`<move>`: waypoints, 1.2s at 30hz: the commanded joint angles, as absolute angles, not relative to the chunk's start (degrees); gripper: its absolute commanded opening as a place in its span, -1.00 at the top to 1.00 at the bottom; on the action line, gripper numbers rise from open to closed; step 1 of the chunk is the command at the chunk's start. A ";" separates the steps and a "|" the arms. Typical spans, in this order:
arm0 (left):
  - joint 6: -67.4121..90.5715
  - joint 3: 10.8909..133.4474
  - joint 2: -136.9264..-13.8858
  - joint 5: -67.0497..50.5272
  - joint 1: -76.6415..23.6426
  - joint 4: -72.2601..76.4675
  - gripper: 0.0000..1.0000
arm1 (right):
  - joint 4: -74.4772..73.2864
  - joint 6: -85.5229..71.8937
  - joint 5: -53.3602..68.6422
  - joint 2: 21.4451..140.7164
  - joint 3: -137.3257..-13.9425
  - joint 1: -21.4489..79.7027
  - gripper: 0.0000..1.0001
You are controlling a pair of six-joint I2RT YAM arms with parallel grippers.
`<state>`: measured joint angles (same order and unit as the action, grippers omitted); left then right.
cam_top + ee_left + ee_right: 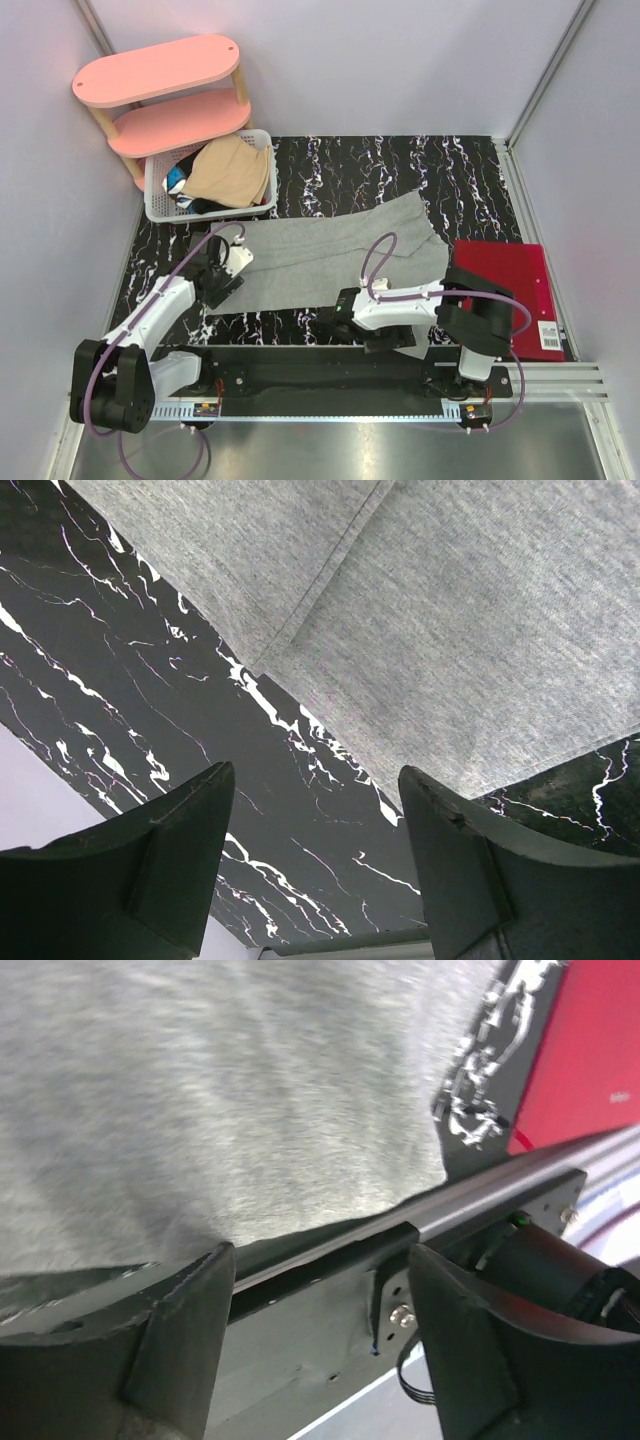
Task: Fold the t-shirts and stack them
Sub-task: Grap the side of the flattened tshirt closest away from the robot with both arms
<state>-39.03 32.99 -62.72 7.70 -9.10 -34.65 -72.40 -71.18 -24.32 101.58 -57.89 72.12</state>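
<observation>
A light grey t-shirt lies spread flat across the middle of the black marble table. My left gripper hovers at its left edge. In the left wrist view it is open over bare marble, with the grey t-shirt just beyond the fingertips. My right gripper sits at the shirt's near edge. It is open and empty too, with the grey fabric just ahead of it and a metal rail between its fingers. A tan t-shirt and darker ones fill the basket.
The white lattice basket stands at the back left, in front of a pink two-tier shelf. A red flat folder lies at the right, also seen by the right wrist camera as a red surface. Walls close in on both sides.
</observation>
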 commanded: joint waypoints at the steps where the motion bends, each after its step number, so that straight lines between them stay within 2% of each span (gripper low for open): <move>1: -39.20 35.16 -62.14 7.03 -8.79 -34.63 -0.44 | -66.01 -68.22 -25.92 94.85 -59.50 72.86 -0.62; 6: -39.72 35.33 -61.88 7.38 -8.79 -34.89 -0.42 | -62.58 -65.74 -21.28 86.07 -57.66 66.98 -0.64; 9: -39.46 35.86 -61.96 7.03 -8.79 -35.33 -0.41 | -65.46 -67.67 -18.20 83.42 -54.76 63.82 -0.57; 15: -39.11 36.74 -62.58 6.24 -8.96 -35.86 -0.40 | -75.92 -71.72 -17.84 91.48 -57.30 63.90 -0.59; 20: -39.55 37.18 -61.96 5.98 -8.88 -36.39 -0.40 | -77.79 -76.11 -16.70 90.80 -56.79 60.39 -0.67; 21: -39.46 37.18 -61.96 5.89 -8.88 -36.39 -0.39 | -77.78 -76.72 -16.87 87.05 -56.34 59.25 -0.73; 23: -39.64 37.35 -62.14 5.63 -8.88 -36.47 -0.39 | -75.86 -76.12 -16.26 81.07 -54.33 54.86 -0.75; 24: -39.73 37.44 -62.23 5.71 -8.88 -36.47 -0.39 | -73.07 -75.59 -15.13 74.42 -53.62 52.93 -0.75; 28: -41.22 37.18 -61.96 6.59 -8.88 -36.39 -0.39 | -66.63 -71.64 -7.22 64.78 -48.88 43.78 -0.76; 36: -41.13 37.70 -61.79 6.33 -8.88 -36.65 -0.38 | -67.32 -71.36 -3.77 74.79 -43.95 43.59 -0.68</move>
